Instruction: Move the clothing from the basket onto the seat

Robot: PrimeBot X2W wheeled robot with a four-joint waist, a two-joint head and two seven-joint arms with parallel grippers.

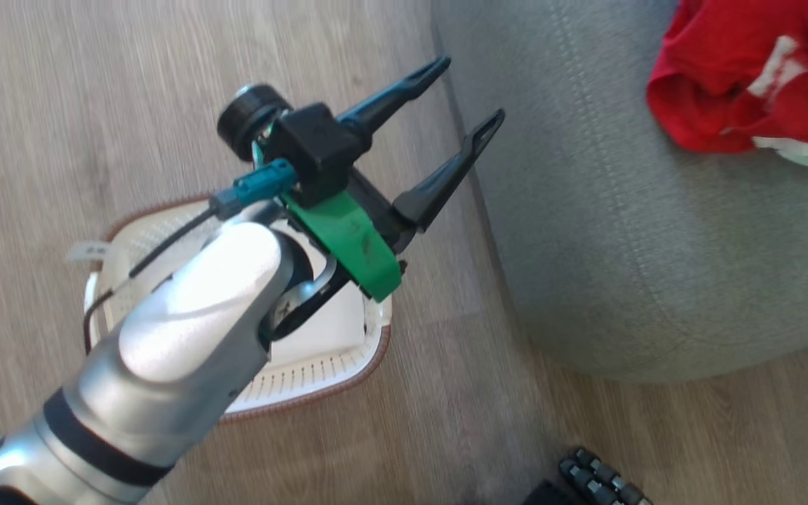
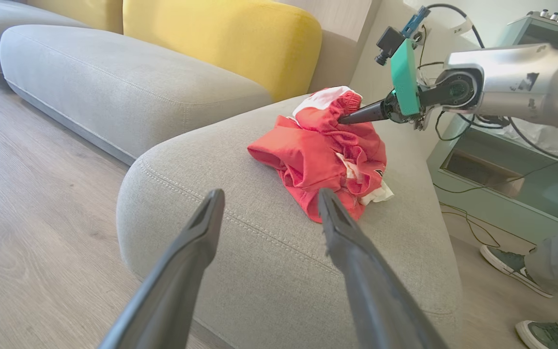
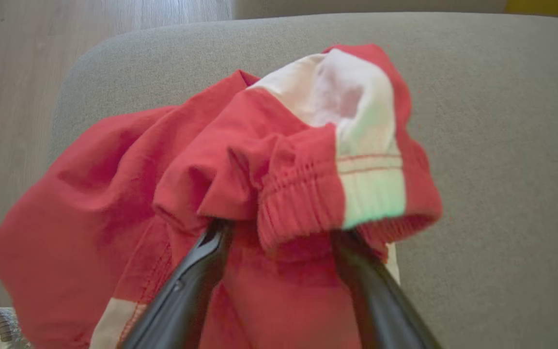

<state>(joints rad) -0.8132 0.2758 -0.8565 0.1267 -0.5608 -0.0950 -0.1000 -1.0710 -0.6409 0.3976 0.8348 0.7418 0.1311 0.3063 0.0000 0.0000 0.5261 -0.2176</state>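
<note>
The clothing (image 1: 726, 91), a crumpled red heap with white panels, lies on the grey seat (image 1: 621, 231) near its far right. In the right wrist view my right gripper (image 3: 281, 231) has its fingers spread wide, tips tucked under a red elastic hem of the clothing (image 3: 162, 194). The left wrist view shows that right gripper (image 2: 347, 118) poking into the top of the clothing (image 2: 322, 155). My left gripper (image 1: 470, 90) is open and holds nothing, raised above the white basket (image 1: 320, 372) and just short of the seat's edge. The part of the basket's inside that shows is bare white; my forearm hides the rest.
The basket stands on wooden floor left of the seat (image 2: 259, 271). A yellow back cushion (image 2: 230, 39) and another grey sofa section (image 2: 114, 82) lie beyond. A teal cabinet (image 2: 502, 184) with cables and a person's shoe (image 2: 511, 264) are at the seat's far side.
</note>
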